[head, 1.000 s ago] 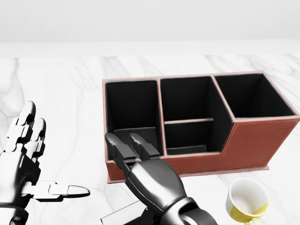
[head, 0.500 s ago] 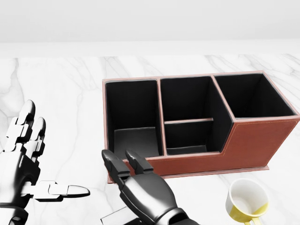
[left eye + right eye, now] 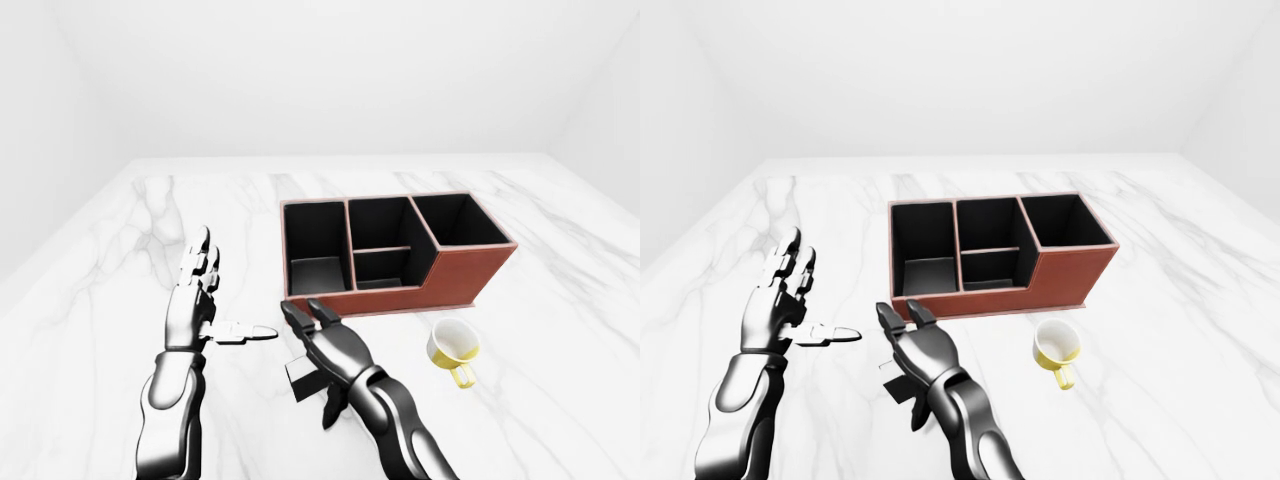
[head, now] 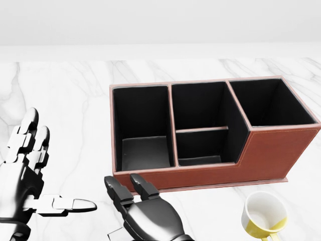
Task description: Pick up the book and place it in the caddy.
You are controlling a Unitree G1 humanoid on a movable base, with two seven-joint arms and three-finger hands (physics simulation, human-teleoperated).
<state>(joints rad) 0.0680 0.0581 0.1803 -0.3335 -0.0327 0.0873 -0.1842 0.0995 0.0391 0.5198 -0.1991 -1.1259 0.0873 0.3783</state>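
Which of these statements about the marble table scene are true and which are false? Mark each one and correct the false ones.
1. The caddy has four compartments. True.
2. The yellow mug stands inside the caddy. False: it stands on the table, below the caddy's right end in the left-eye view.
3. The left hand is open, its fingers stretched out and holding nothing. True.
4. The right hand rests inside the caddy's left compartment. False: it is outside the caddy, below its lower wall in the left-eye view.
5. A dark flat object lies under the right hand. True, though too little of it shows to say it is the book.
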